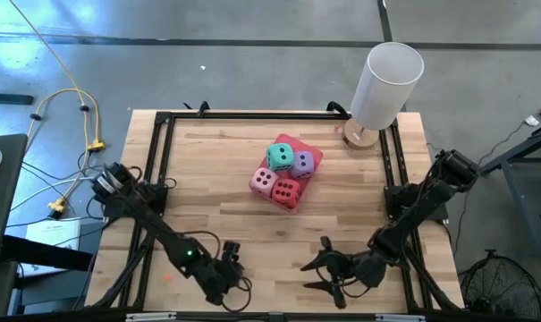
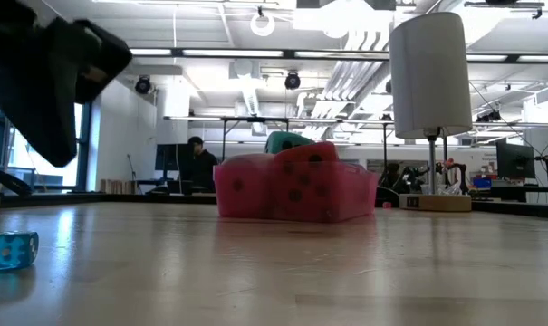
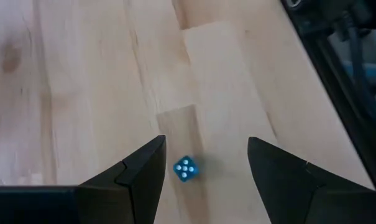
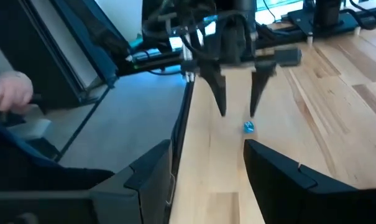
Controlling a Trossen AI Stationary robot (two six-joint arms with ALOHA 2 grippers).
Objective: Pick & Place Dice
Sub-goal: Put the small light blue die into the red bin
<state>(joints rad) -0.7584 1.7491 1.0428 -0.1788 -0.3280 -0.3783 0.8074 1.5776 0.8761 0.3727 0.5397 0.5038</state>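
Pink tray (image 1: 310, 154), four dice (image 1: 282, 173), two grippers

Grey concrete floor (image 1: 252, 54) surrounds the table; ceiling lights (image 2: 264, 23) glow overhead.

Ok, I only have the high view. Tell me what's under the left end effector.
Observer: A small blue die lies on the table, between the open fingers of the left end effector.
Operator: Give me the face it shows.
Observer: In the left wrist view, it looks like five white pips.
Operator: Now report the right end effector.
Observer: The right end effector is open and empty, and its camera looks straight at that die.
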